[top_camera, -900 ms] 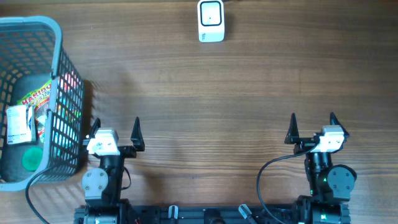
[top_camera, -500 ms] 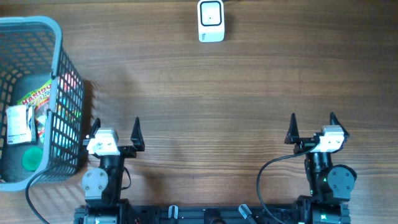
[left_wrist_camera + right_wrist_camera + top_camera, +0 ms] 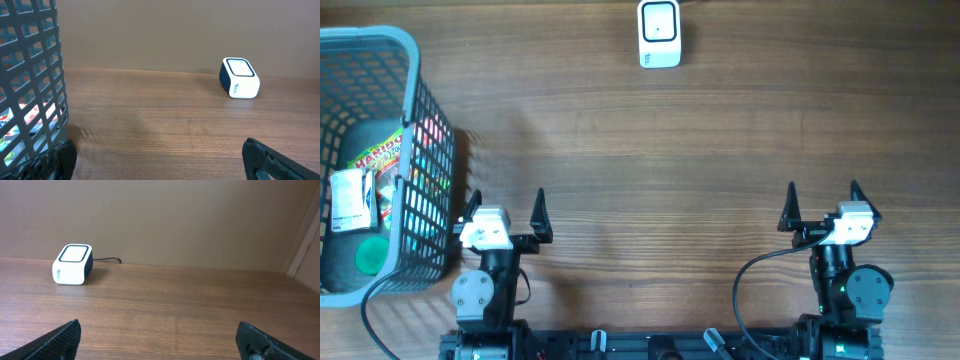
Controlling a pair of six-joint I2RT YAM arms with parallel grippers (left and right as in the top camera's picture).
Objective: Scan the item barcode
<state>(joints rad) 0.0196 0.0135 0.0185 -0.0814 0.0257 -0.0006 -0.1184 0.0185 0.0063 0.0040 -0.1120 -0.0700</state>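
the left gripper (image 3: 507,203) is held spread wide with nothing between its jaws, parked at the near edge of the table (image 3: 670,150), and the right gripper (image 3: 823,195) is seen the same way, wide and empty. the item to be scanned, judged to be the colourful packet (image 3: 378,152), is lodged in the grey basket (image 3: 417,70) just beside the left gripper. a white label (image 3: 350,198) is seen next to it, too small to be read. the scanner (image 3: 659,33) is placed at the far edge, well apart from both arms. the pick is best given to the left arm: the basket should be entered from above, clear of its rim, and the packet taken by an edge so that the barcode is left uncovered. against the earlier overhead frames nothing is found moved.
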